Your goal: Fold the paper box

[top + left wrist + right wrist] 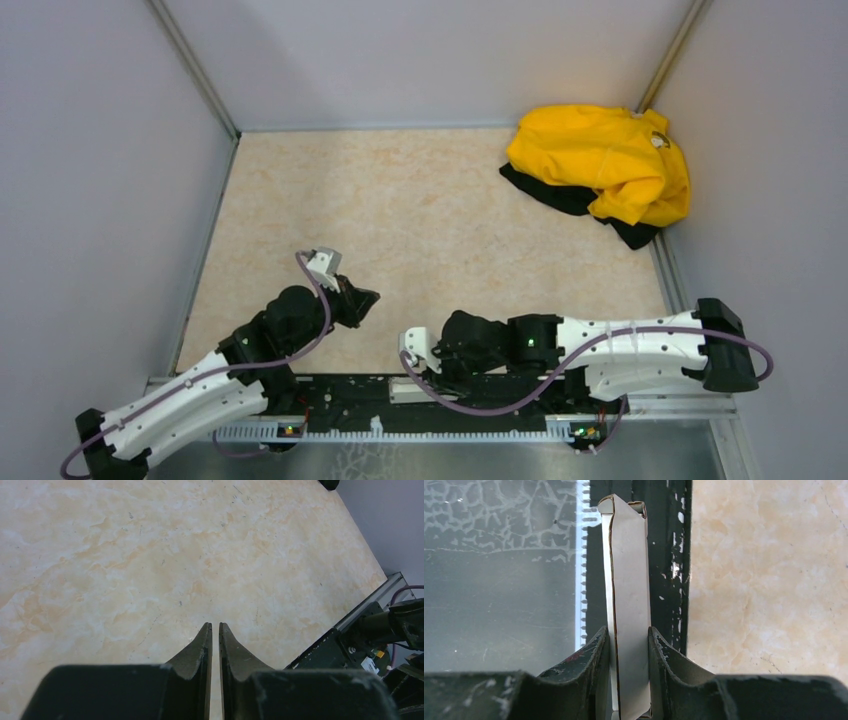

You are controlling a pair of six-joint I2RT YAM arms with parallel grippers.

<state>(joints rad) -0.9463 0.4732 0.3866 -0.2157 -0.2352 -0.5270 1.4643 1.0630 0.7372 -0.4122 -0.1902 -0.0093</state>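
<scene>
I am pinching the pale grey-white thin cardboard paper box (pixel 629 565), pressed flat into a narrow strip, between the fingers of my right gripper (pixel 629 632). The jaws are gripping its two faces, parted only by its thickness, and it is reaching straight out ahead of my fingertips, its far end showing folded, brown-edged layers.

My left gripper (pixel 215 626) is all but closed, with a thin slit between the fingers, and is holding nothing; no box is lying ahead of it.

To fold well, I judge I should be carrying the box over the open table and opening the left fingers to take its free far end, one gripper bracing while the other is creasing. Squeezing harder would likely crush the layers.

Beneath the box a black rail (pixel 669 555) is running along my fingers' line, with a scratched grey metal sheet (pixel 499 580) to their left and the beige marbled tabletop (pixel 769 580) to their right. Well beyond both grippers a crumpled yellow garment (pixel 600 165) is lying in the far corner, against plain grey walls (pixel 100 150).
</scene>
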